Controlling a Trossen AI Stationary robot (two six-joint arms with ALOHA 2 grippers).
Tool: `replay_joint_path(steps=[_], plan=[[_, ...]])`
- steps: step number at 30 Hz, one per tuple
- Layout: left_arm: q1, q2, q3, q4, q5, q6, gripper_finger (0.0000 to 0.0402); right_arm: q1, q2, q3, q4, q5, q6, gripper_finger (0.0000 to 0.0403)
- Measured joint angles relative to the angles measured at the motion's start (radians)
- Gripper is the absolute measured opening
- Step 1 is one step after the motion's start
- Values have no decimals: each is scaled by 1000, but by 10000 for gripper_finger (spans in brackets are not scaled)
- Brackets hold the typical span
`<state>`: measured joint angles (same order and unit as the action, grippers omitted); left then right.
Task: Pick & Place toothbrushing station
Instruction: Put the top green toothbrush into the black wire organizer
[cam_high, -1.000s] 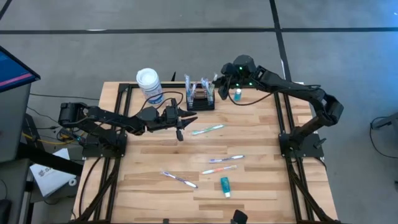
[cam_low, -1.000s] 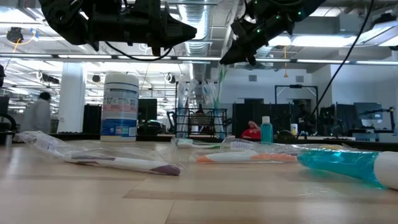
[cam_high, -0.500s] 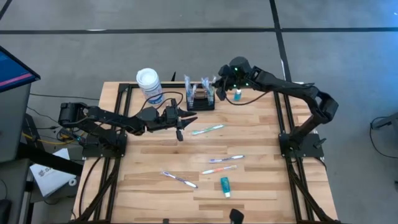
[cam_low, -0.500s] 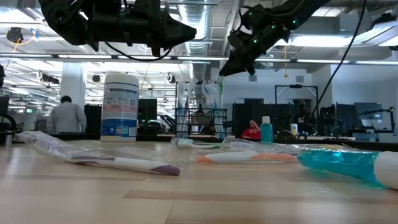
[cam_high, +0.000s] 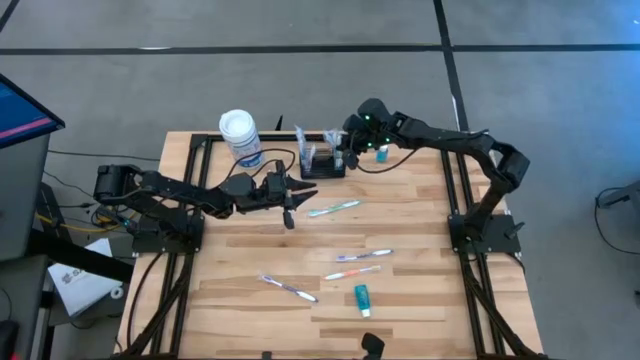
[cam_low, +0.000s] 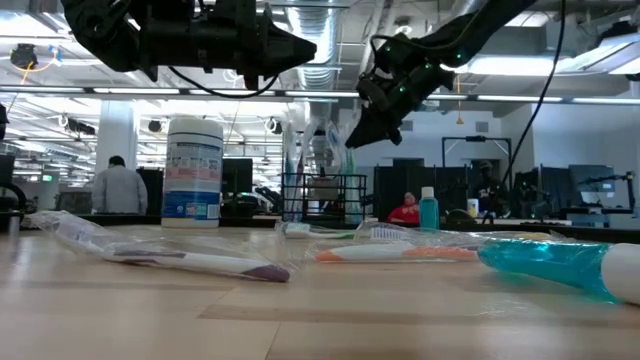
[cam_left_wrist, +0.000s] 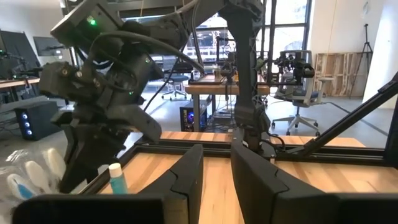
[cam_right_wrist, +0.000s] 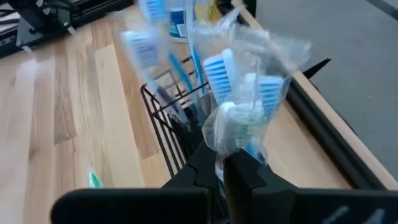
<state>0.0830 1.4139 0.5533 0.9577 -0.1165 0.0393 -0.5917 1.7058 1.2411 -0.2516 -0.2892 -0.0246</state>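
My right gripper (cam_high: 345, 150) sits at the black wire basket (cam_high: 322, 160) near the table's (cam_high: 250, 300) far edge. In its wrist view the fingers (cam_right_wrist: 245, 171) are pressed together on the clear wrapper of a bagged toothbrush (cam_right_wrist: 242, 118) standing in that basket.

The main risk I see is that the wrapper is thin and slippery. If I pull on it, the film may slide out of the pinch, or it may drag the neighbouring bagged brushes and tip the light basket over toward the far edge. The small white-capped bottle (cam_high: 381, 152) stands just beside the gripper, so a sideways swing of the wrist could knock it down. The white-lidded canister (cam_high: 240, 135) on the basket's other side is further off and is less of a worry.

My left gripper (cam_high: 288, 200) hangs above the middle of the table with its jaws slightly apart, holding nothing. One loose toothbrush (cam_high: 333, 208) lies just beside it, and a careless descent could shove it away.

The basket itself is a small, dark mesh rectangle, standing upright, with several wrapped brushes sticking out of its top, heads up. More brushes and a teal tube (cam_high: 362, 298) lie toward the near edge.
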Motion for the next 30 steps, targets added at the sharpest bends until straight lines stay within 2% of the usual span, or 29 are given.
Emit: replay_joint_path(steps=[15, 30], plan=[[1, 0, 0, 0, -1, 0, 76, -25, 17, 0, 3, 0, -4, 40], [1, 0, 0, 0, -4, 1, 76, -29, 12, 0, -3, -2, -2, 46]])
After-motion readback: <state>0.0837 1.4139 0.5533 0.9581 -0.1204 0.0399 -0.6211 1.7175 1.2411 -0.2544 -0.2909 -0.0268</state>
